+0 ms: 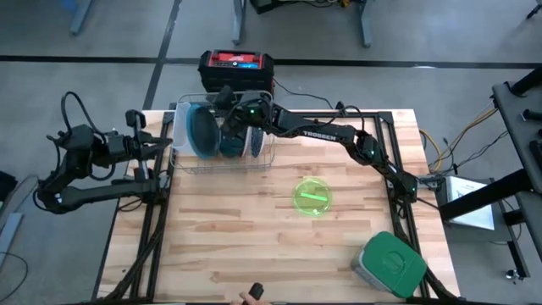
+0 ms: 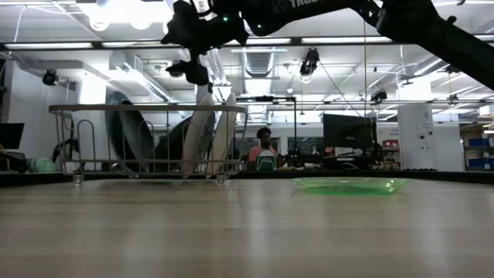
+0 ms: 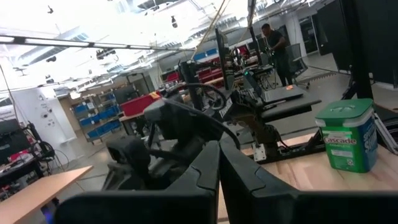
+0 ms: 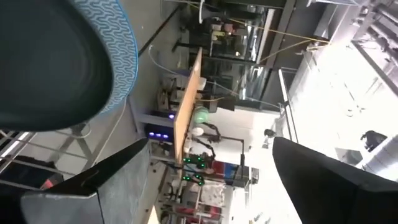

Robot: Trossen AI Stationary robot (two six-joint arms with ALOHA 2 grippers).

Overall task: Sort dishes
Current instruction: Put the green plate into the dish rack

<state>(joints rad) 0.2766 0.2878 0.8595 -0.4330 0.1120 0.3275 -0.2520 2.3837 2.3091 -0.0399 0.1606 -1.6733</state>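
Note:
Several dishes stand on edge in the wire rack (image 1: 188, 161) at the table's far left: a dark teal plate (image 1: 201, 134), a blue one and white ones (image 2: 224, 131). A lime green plate (image 1: 312, 196) lies flat on the table's middle right. My right gripper (image 1: 227, 114) hangs open just above the rack's dishes (image 2: 197, 73). In its wrist view the open fingers (image 4: 211, 186) stand beside a dark plate with a blue wavy rim (image 4: 50, 56), touching nothing. My left gripper (image 1: 163, 146) waits shut at the table's left edge, beside the rack (image 3: 217, 168).
A square green tub with a green lid (image 1: 389, 264) stands at the near right corner. The green tub (image 3: 348, 134) shows in the left wrist view. A red and black box (image 1: 237, 66) sits behind the rack. Bare wood lies across the near half of the table.

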